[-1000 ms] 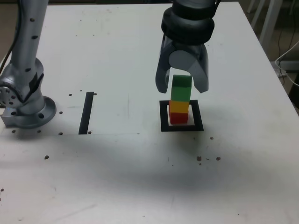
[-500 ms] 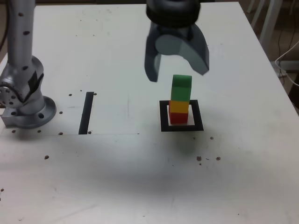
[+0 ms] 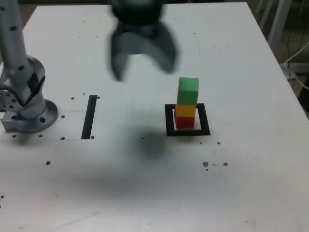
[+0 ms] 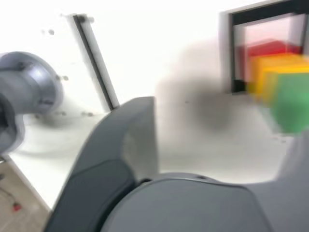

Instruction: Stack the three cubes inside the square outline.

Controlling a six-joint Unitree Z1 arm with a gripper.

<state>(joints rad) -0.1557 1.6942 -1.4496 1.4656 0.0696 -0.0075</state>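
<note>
Inside the square outline (image 3: 188, 120), green cube (image 3: 188, 91) tops yellow cube (image 3: 185, 110) and red cube (image 3: 184, 122); my hand (image 3: 143, 65) hangs apart, spread wide, empty.

In the exterior view the gripper (image 3: 143, 63) is smeared by motion blur and its upper part is cut off by the top edge. In the wrist view the green cube (image 4: 292, 99) and the square outline (image 4: 231, 53) are blurred and cropped at the picture's edge, and one finger (image 4: 118, 159) is shown only in part.
</note>
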